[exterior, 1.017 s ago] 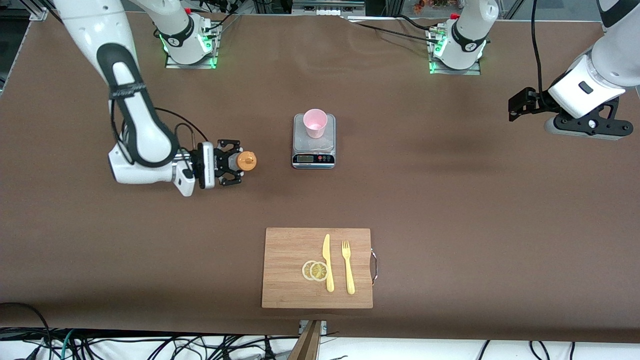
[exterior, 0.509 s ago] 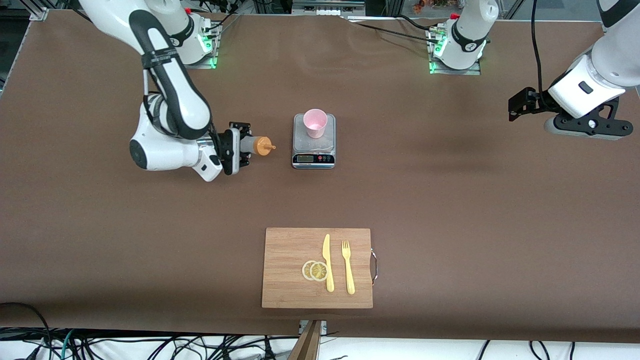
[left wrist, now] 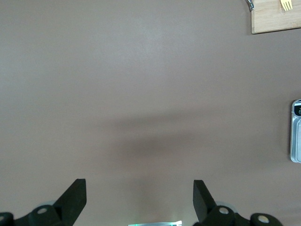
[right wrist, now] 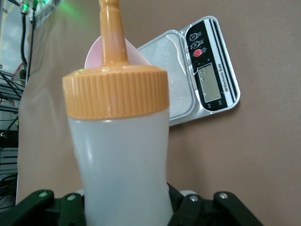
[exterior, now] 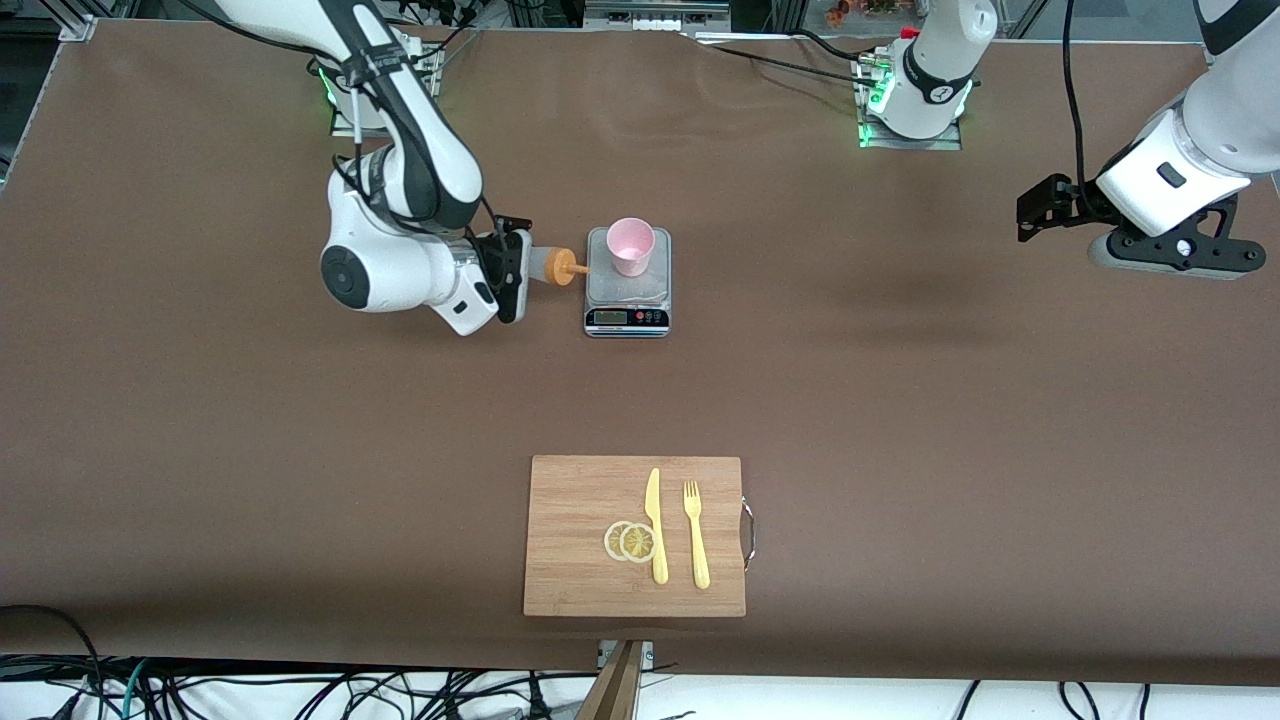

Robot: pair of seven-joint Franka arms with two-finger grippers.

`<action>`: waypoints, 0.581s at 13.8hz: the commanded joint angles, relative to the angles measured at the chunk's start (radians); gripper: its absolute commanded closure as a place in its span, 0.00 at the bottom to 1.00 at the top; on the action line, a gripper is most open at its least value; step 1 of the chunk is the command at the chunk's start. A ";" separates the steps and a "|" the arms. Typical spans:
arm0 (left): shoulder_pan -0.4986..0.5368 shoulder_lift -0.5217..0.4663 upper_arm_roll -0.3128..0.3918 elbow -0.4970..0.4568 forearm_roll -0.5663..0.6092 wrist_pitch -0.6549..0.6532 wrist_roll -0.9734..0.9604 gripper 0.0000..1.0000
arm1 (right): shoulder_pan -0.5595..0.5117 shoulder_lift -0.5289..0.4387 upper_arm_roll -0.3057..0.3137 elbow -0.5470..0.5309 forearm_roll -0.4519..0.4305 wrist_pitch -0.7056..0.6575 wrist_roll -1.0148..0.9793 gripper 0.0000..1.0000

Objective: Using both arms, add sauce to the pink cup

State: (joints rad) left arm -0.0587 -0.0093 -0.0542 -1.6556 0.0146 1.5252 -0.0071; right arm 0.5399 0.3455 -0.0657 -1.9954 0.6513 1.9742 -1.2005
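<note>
Already the right hand is clamped on the translucent whitish plastic squeeze bottle with the orange nozzle cap, carrying it laid almost level above the table, nozzle tip reaching the rim of the small silver kitchen scale but short of the small pale pink plastic tumbler that stands on the scale's platform, in the half of the brown table toward the edge where the arms' bases stand. In the right wrist view the bottle fills the frame with the pink cup peeking out past the nozzle and the scale beside it. The main risk, as I judge it, is sauce leaving early: with the bottle tipped this far and the grip squeezing its soft wall, a drip could land on the scale platform or the table before the nozzle is over the cup's mouth. A second risk is the nozzle knocking the light cup off the platform if the approach runs low. The left hand waits with its fingers spread and empty above the table's edge at the left arm's end, too distant to steady the cup if it tips. The wooden cutting board near the front edge is out of harm's way.
</note>
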 commanded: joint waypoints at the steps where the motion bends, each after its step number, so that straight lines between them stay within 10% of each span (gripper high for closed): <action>1: 0.000 -0.015 0.000 0.000 -0.005 -0.016 0.002 0.00 | 0.032 -0.025 -0.003 0.007 -0.050 0.000 0.070 1.00; 8: 0.000 -0.015 0.000 0.000 -0.005 -0.017 0.004 0.00 | 0.107 -0.023 -0.003 0.047 -0.173 -0.009 0.222 1.00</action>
State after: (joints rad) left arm -0.0587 -0.0093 -0.0542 -1.6556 0.0146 1.5246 -0.0071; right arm 0.6300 0.3438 -0.0655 -1.9546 0.5227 1.9766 -1.0331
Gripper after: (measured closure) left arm 0.000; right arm 0.683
